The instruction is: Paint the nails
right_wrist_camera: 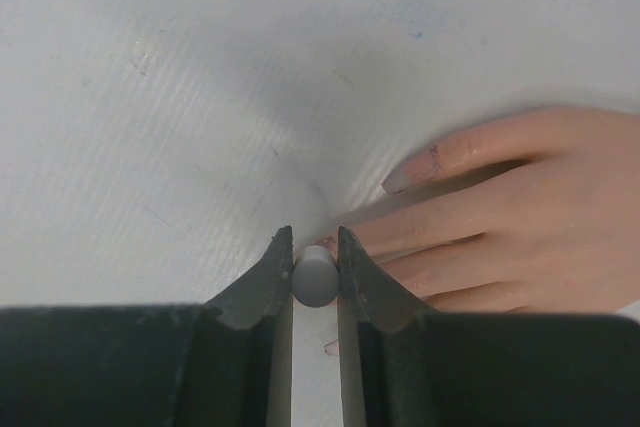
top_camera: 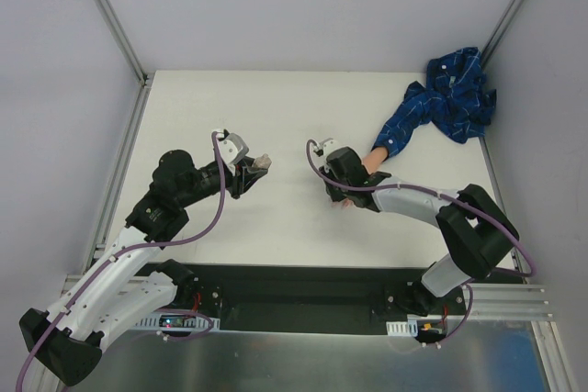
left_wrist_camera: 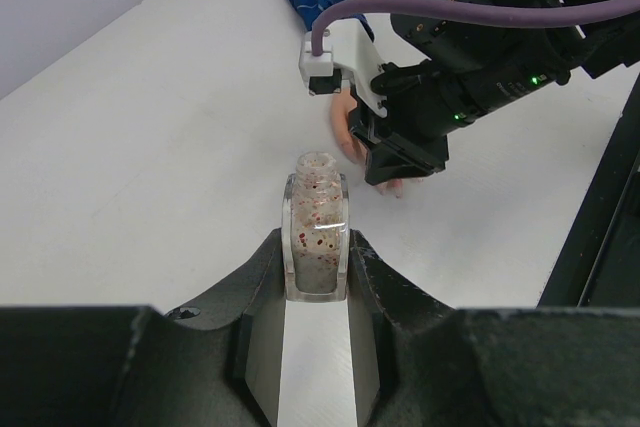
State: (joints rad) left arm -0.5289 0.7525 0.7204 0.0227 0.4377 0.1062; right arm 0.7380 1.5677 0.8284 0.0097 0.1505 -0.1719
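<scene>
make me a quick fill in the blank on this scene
1. The left gripper holds the polish bottle, which has no ____ on.
2. The right gripper pinches a small ____ cylinder next to the mannequin hand.
3. The hand's sleeve is ____.
Missing words: cap; grey; blue.

From above, the right gripper (top_camera: 342, 196) covers the mannequin hand (top_camera: 375, 161) except its wrist end and some fingertips.

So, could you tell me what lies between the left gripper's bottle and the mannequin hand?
Only bare table between the bottle and the right gripper, per the top and left wrist views. The right gripper, shut on a grey cap, sits over the hand.
</scene>
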